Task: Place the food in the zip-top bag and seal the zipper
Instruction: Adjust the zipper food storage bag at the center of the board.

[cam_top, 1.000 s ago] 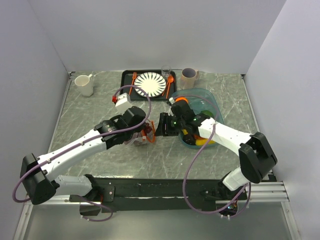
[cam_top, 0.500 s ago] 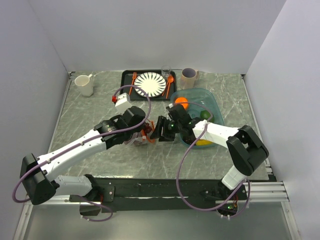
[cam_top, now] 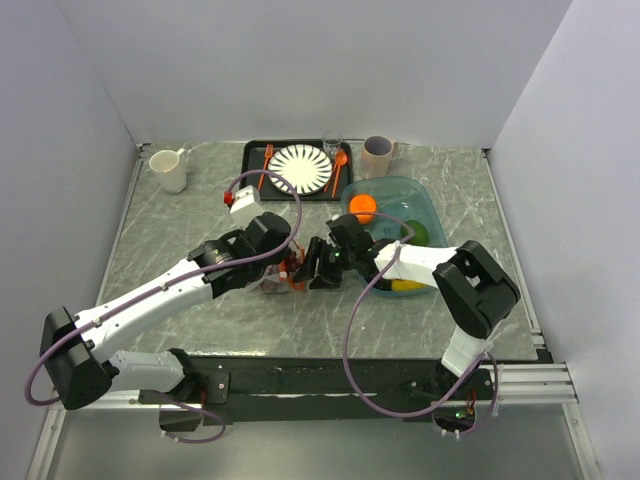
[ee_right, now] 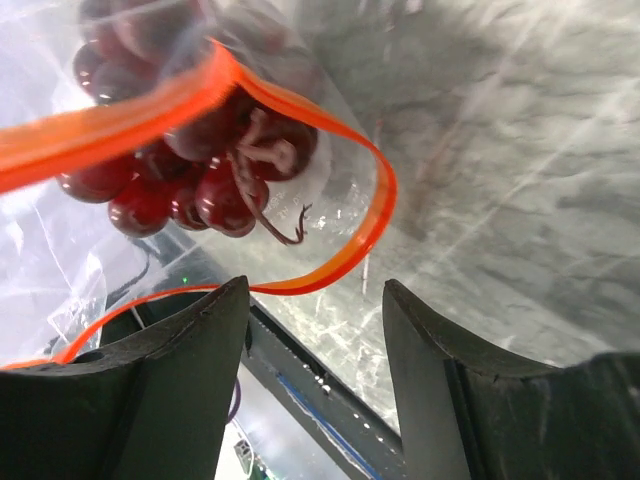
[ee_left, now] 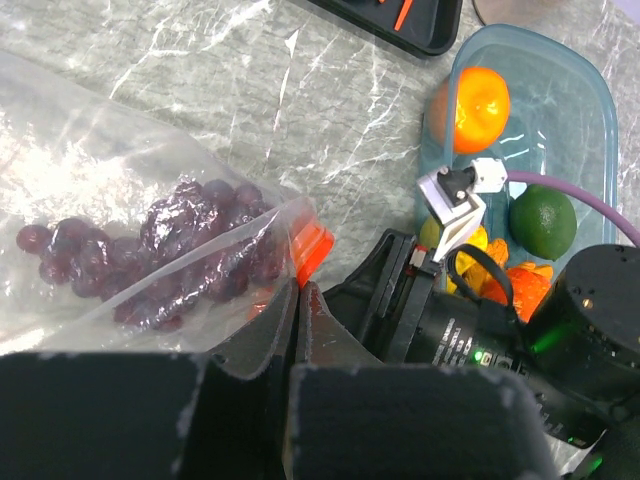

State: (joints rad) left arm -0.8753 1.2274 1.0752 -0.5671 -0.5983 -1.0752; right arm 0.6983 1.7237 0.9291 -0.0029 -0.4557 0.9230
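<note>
The zip-top bag (cam_top: 272, 280) lies at the table's middle with dark purple grapes (ee_left: 190, 250) inside. My left gripper (ee_left: 298, 292) is shut on the bag's mouth edge, right by the orange-red zipper (ee_left: 312, 250). My right gripper (ee_right: 315, 300) is open at the bag's mouth, and the zipper (ee_right: 330, 265) loops between its fingers (ee_right: 200, 340). The grapes (ee_right: 200, 170) show just behind the strip. The teal tub (cam_top: 432, 210) holds the orange (cam_top: 363, 207), a green piece (cam_top: 418, 232) and yellow pieces (cam_top: 405, 285).
A black tray (cam_top: 252, 150) at the back holds a striped plate (cam_top: 300, 168), an orange fork and spoon. A white mug (cam_top: 170, 170) stands back left, a glass (cam_top: 332, 144) and a beige mug (cam_top: 378, 155) back centre-right.
My right gripper has moved slightly left and down, close by the bag's mouth. The left arm and the bag have stayed put.
</note>
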